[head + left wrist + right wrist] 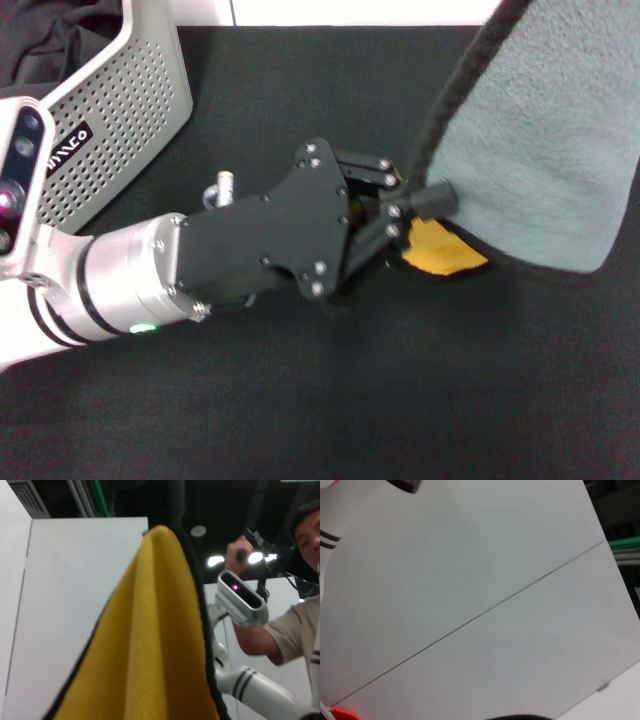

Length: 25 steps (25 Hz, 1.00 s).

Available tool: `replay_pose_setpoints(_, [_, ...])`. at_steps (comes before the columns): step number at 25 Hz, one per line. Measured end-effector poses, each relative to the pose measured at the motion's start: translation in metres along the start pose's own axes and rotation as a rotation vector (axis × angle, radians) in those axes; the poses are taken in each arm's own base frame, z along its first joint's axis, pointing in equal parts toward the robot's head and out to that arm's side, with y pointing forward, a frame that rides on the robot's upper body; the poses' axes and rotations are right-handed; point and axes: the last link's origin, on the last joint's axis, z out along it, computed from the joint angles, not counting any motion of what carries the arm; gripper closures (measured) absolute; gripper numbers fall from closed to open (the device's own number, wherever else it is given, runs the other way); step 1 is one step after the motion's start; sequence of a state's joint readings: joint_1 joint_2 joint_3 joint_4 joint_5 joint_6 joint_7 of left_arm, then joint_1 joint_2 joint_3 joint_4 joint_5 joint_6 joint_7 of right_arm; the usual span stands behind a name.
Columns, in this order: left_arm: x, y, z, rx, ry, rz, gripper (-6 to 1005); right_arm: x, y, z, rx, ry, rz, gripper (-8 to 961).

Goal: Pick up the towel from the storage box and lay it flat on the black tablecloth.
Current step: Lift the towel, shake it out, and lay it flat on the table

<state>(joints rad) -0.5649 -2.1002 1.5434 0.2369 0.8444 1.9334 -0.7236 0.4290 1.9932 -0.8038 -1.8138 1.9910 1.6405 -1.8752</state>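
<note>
The towel (540, 150) hangs over the right side of the black tablecloth (400, 390), its grey-green face towards me and its top running out of the head view. A yellow-orange patch of its reverse face (440, 250) shows at the lower left corner. My left gripper (418, 205) reaches in from the left and is shut on the towel's black-stitched edge near that corner. In the left wrist view the yellow face of the towel (150, 645) rises close in front of the camera. The storage box (120, 110) stands at the back left. My right gripper is out of view.
A glossy black cloth (50, 40) lies inside the box. The left wrist view shows a person (300, 620) and the robot's right wrist camera (242, 597) beyond the towel. The right wrist view shows mostly a white wall (480, 600).
</note>
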Motion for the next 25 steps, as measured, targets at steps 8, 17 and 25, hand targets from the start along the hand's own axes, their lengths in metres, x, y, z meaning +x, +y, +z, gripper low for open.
replay_pose_setpoints(8, [0.019, -0.010, -0.019, 0.069, 0.033, -0.089, 985, 0.006, 0.018, -0.016, 0.045, 0.103, 0.274, 915])
replay_pose_setpoints(17, [0.043, 0.013, -0.036, -0.020, 0.004, -0.148, 986, -0.012, 0.055, -0.029, 0.037, 0.235, 0.480, 915])
replay_pose_setpoints(25, [0.058, 0.044, -0.052, -0.032, -0.003, -0.177, 986, -0.027, 0.094, -0.045, 0.050, 0.267, 0.651, 914])
